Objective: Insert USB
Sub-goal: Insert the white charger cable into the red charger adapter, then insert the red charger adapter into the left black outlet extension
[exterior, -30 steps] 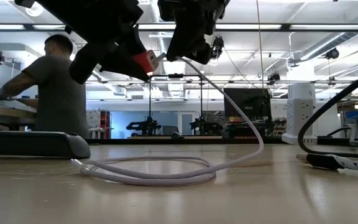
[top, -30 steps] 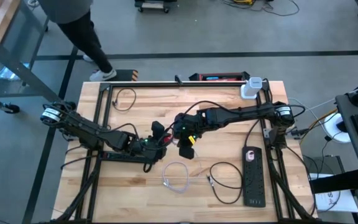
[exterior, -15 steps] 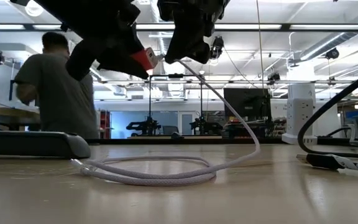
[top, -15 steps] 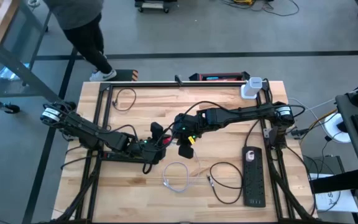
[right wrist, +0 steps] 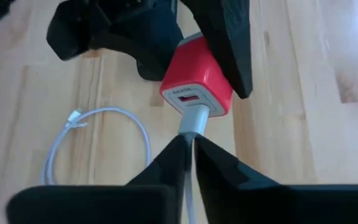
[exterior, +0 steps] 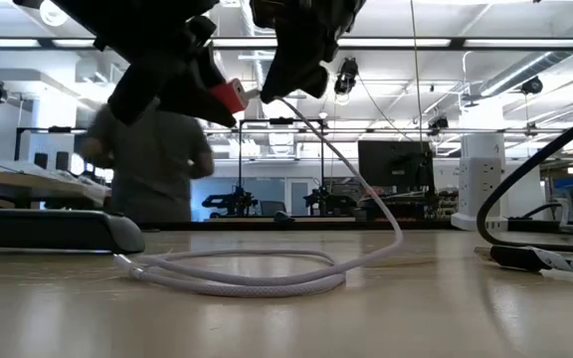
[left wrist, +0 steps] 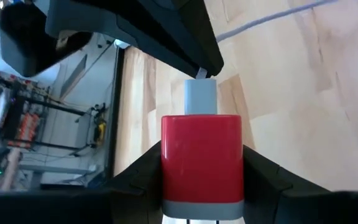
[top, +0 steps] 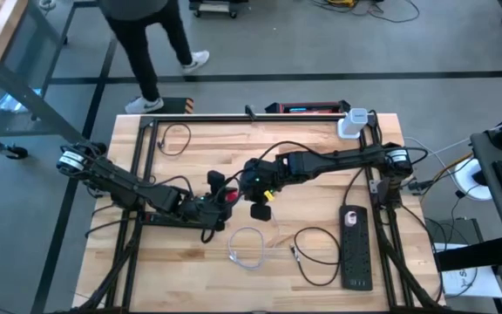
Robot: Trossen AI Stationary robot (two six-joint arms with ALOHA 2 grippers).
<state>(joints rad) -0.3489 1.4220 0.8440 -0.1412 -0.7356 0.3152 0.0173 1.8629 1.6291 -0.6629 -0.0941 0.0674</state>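
Note:
A red charger block [left wrist: 201, 165] is held above the table by my left gripper [top: 220, 197], which is shut on it. A white USB plug [right wrist: 191, 121] meets the block's port face [right wrist: 197, 99]; how deep it sits I cannot tell. My right gripper [top: 253, 187] is shut on that plug, facing the left gripper. The white cable [exterior: 366, 184] hangs from the plug in an arc, and its coiled remainder [top: 247, 244] lies on the table. My left gripper pinches the red charger's two opposite side faces [left wrist: 166, 168] between its fingers [left wrist: 138, 177]. It comes from the table's left and is roughly level. The block is lifted clear, with its port face toward the right gripper. My right gripper pinches the cable's plug body [right wrist: 190, 127] between its two fingertips [right wrist: 166, 158], coming from the table's right along the plug. The plug is clear of the table and its front end is at the charger's face. The cable hangs slack below.
A black power strip [top: 354, 249] lies at the right and another [top: 166, 219] lies under the left arm. A loose black cable [top: 316, 253] is near the coil. A white adapter [top: 350, 124] stands at the far right. A person [exterior: 152, 164] walks behind the table.
Both grippers, still joined at the charger, have shifted slightly toward the table's left. The hanging arc of cable has swung left with them while the coil stayed on the table. The person behind the table has walked across.

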